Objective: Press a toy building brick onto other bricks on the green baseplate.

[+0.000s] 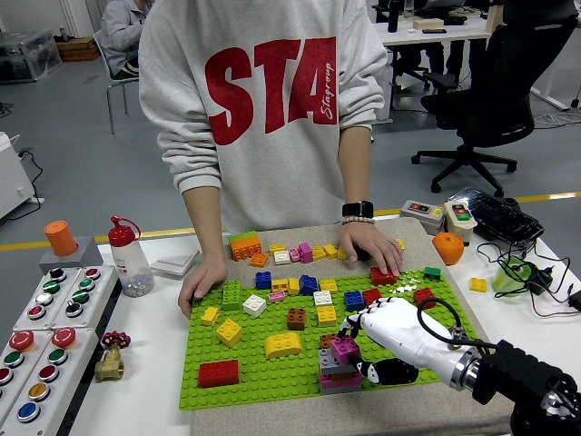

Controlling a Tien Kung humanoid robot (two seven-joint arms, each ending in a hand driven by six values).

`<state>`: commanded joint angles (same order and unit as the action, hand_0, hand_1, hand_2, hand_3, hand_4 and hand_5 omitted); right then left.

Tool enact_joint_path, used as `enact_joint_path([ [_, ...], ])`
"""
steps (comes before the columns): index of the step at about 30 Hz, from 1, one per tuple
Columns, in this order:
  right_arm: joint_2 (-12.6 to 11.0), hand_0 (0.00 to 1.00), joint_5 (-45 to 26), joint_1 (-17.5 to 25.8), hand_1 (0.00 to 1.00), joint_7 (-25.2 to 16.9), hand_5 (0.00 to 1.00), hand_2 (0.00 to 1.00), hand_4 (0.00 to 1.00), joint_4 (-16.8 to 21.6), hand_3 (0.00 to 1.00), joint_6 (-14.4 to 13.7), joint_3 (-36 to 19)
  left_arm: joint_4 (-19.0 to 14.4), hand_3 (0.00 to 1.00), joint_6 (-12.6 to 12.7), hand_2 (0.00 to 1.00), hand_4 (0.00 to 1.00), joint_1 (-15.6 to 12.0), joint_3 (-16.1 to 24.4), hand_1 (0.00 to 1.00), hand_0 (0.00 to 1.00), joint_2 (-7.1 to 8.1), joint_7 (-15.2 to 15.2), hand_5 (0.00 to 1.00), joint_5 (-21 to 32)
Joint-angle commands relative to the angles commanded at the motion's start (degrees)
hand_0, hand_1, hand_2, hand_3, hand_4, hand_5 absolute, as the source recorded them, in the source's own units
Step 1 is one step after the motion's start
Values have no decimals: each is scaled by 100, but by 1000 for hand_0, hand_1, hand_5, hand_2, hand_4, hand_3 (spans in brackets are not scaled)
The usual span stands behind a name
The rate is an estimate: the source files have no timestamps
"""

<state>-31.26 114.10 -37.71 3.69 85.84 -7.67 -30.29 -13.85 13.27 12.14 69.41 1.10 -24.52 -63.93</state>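
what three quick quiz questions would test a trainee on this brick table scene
1. True or false: the robot's white right hand is at the small brick stack topped by a magenta brick.
2. Which lies nearest the green studded baseplate's front-left corner: A yellow curved brick, B red rectangular brick, C brown brick?
3. Fill in: the person's two hands rest at the baseplate's ___ edge.

Key: 1 true; 2 B; 3 far.

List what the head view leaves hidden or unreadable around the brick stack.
- Whether the magenta brick is fully seated: the right robot hand covers its right side.
- Stack's rear and right faces: behind the hand.
- Left robot hand: outside the picture.
- Right arm: cut off at the lower right corner.
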Motion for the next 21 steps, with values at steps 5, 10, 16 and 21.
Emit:
enact_joint_path([
  [5,17,727,-13,-11,658,-43,329,647,623,-1,674,71,-6,-1,405,8,607,296,4,-1,596,633,-3,-2,944,-1],
  [10,29,738,-8,-17,670,-40,329,670,629,-20,699,98,-16,-3,405,13,607,297,3,-7,596,633,-4,-4,943,6],
  [16,34,740,-4,-15,676,-41,344,679,644,-23,709,127,-25,-3,405,10,607,296,1,-8,596,633,-4,-6,943,1],
  [21,35,740,-7,-15,676,-47,344,679,644,-14,709,119,-28,-3,405,8,607,296,0,-6,596,633,-5,-7,943,-4],
])
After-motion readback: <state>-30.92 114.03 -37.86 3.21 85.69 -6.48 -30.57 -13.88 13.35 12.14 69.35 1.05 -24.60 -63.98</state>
